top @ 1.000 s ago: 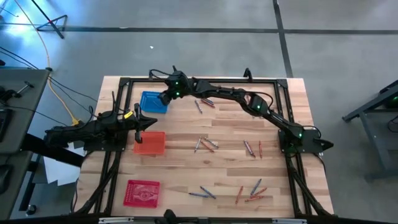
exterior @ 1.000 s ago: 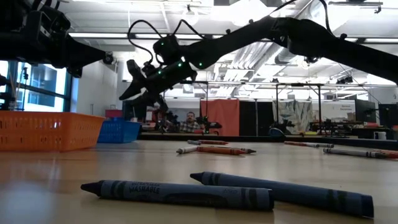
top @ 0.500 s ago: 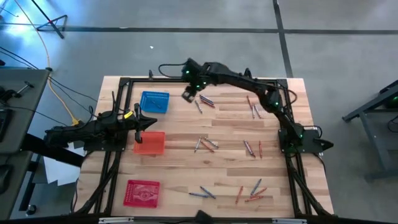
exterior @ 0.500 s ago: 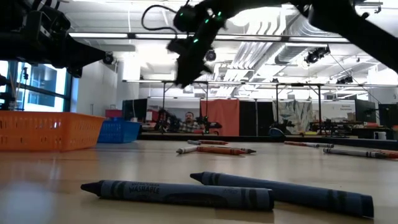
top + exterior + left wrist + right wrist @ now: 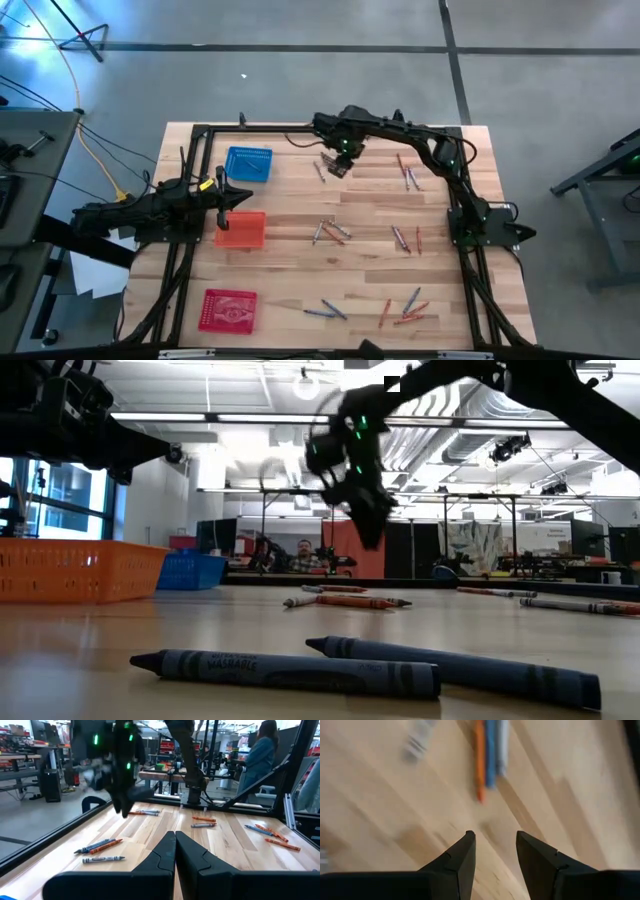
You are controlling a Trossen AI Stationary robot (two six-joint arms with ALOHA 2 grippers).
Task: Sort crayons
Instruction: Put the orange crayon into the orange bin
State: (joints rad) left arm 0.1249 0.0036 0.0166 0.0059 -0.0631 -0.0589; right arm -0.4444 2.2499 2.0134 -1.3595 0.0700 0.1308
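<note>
Hovering empty with fingers spread, the right gripper has crayons just beyond its fingertips; the left gripper is closed, empty.

A pale wooden worktop carries three square mesh baskets down its nine o'clock side. The blue basket sits toward eleven o'clock, the orange basket near nine, the red basket toward seven, each well apart. Grey floor lies beyond twelve o'clock. A person sits in the room behind; another person stands there.
</note>
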